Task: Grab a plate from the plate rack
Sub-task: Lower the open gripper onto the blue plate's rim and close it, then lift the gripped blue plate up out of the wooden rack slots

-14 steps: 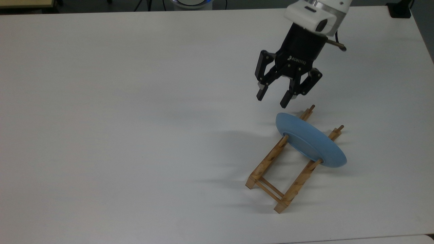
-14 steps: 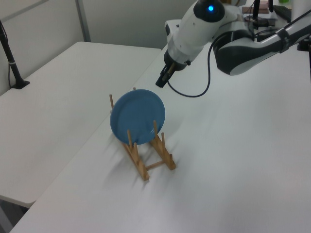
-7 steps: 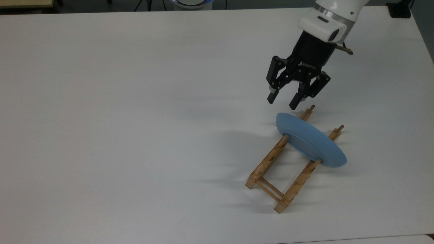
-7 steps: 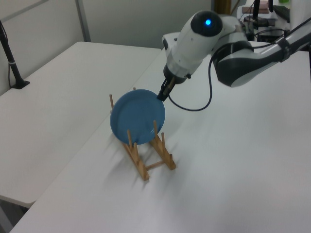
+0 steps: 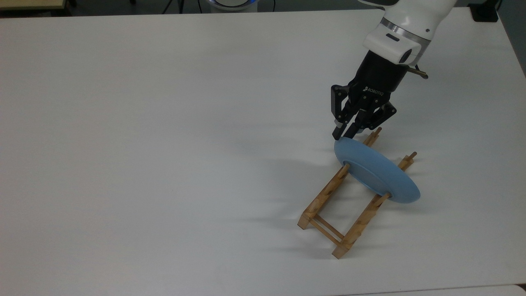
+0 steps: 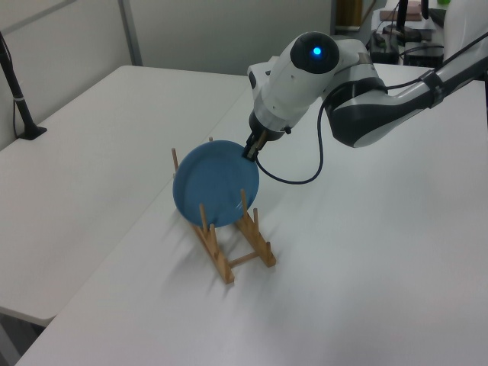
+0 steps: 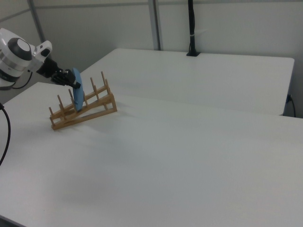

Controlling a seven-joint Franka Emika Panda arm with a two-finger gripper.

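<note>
The tool has its fingers nearly together, pinching the top rim of the light-blue plate, which stands in the wooden plate rack on the white table.

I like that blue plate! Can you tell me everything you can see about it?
The plate is round, plain light blue and looks matte, with a raised rim and a flat middle. It stands on edge, leaning a little, in the wooden plate rack, held between upright pegs near the middle. The rack sits on a white table. The robot's black gripper is at the plate's top edge, its fingers closed in around the rim.
</note>
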